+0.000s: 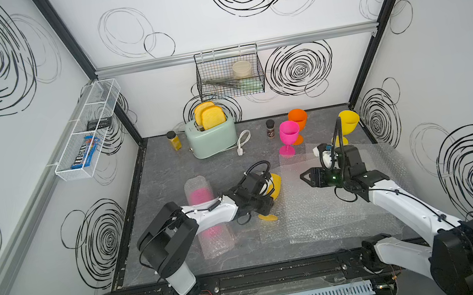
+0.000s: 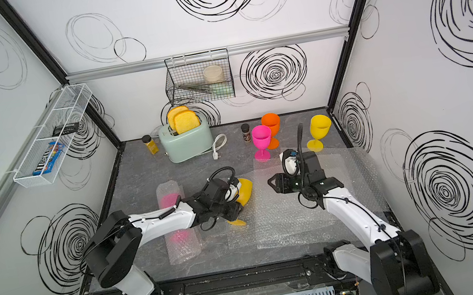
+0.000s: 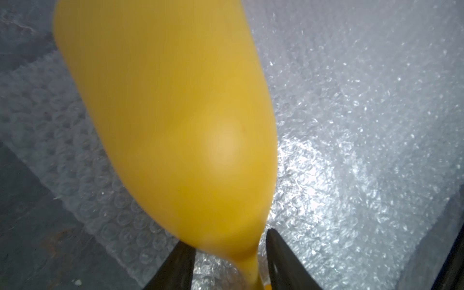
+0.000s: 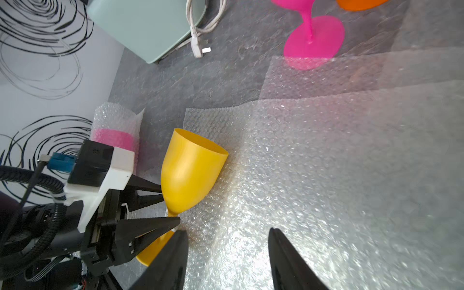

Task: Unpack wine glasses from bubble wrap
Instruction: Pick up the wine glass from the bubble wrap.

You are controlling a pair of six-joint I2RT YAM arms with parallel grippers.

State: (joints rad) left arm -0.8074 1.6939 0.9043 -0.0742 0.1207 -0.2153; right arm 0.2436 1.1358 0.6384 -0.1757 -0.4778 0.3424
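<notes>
A yellow wine glass [image 1: 276, 185] [image 4: 188, 170] lies tilted on a flat sheet of bubble wrap [image 1: 320, 212]. My left gripper [image 4: 170, 203] [image 3: 228, 241] is shut on it where the bowl meets the stem, and the bowl [image 3: 175, 113] fills the left wrist view. My right gripper [image 1: 303, 176] [image 4: 227, 236] hangs open over the sheets, just right of that glass, with nothing between its fingers. A pink wine glass is still rolled in a bubble wrap tube [image 1: 198, 190] [image 4: 113, 125], partly under my left arm. Standing unwrapped at the back right are pink [image 1: 288, 136], orange [image 1: 298, 120] and yellow [image 1: 348, 123] glasses.
A mint toaster [image 1: 210, 136] with toast stands at the back, its white cable and plug [image 1: 242, 144] beside it. Two spice jars [image 1: 173, 139] [image 1: 271, 128] flank it. Wire baskets hang on the back wall [image 1: 229, 74] and the left wall [image 1: 86, 131].
</notes>
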